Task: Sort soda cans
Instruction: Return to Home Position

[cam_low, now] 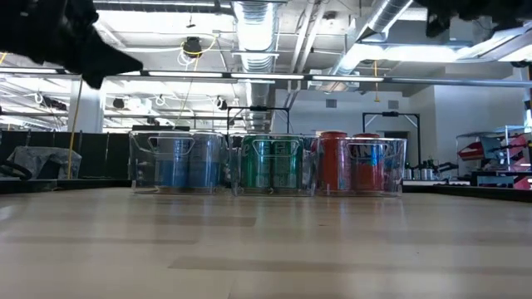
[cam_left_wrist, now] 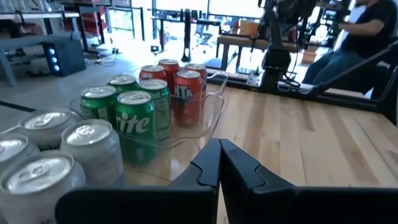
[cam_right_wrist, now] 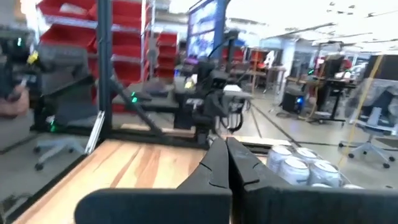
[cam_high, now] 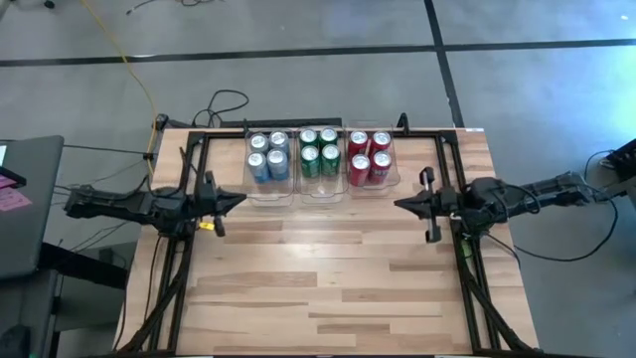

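Several soda cans stand upright in three clear bins at the table's far middle: blue/silver cans (cam_high: 267, 157) in the left bin, green cans (cam_high: 319, 151) in the middle bin, red cans (cam_high: 369, 156) in the right bin. In the low view the bins stand in a row, with blue cans (cam_low: 179, 163), green cans (cam_low: 274, 164) and red cans (cam_low: 353, 164). My left gripper (cam_high: 241, 199) is shut and empty, above the table left of the bins. My right gripper (cam_high: 397, 205) is shut and empty, right of the bins. Each wrist view shows shut fingertips, the left (cam_left_wrist: 219, 149) and the right (cam_right_wrist: 226, 146).
The clear bins (cam_high: 320, 189) rest on the wooden table near its far edge. A black frame (cam_high: 199, 149) runs along the table's left, far and right sides. Bare wood (cam_high: 328, 278) spreads toward the near edge. A seated person (cam_left_wrist: 367, 31) shows beyond the table.
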Motion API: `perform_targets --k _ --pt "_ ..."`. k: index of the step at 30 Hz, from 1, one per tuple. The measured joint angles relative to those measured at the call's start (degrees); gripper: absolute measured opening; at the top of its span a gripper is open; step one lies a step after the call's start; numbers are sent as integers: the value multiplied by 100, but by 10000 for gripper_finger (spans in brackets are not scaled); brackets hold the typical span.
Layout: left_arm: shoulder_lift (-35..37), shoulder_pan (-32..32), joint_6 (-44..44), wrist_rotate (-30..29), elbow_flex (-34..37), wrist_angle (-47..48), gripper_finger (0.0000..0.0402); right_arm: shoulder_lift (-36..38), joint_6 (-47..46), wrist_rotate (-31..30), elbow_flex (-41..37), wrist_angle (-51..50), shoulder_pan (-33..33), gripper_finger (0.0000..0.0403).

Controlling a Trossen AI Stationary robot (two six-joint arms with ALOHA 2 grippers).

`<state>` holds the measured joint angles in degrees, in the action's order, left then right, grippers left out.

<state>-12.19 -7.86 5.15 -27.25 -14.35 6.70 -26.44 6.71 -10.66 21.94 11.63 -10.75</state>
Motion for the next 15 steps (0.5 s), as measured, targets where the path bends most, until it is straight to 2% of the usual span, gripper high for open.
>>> perform_targets --k 9,12,15 --pt "1195 0 -238 150 538 155 0 755 -223 179 -953 534 559 0" --pt "1200 0 -156 147 609 381 0 974 -239 482 -1116 539 668 0" --pt "1186 0 -58 148 636 432 0 1252 -329 498 -1178 330 716 0"
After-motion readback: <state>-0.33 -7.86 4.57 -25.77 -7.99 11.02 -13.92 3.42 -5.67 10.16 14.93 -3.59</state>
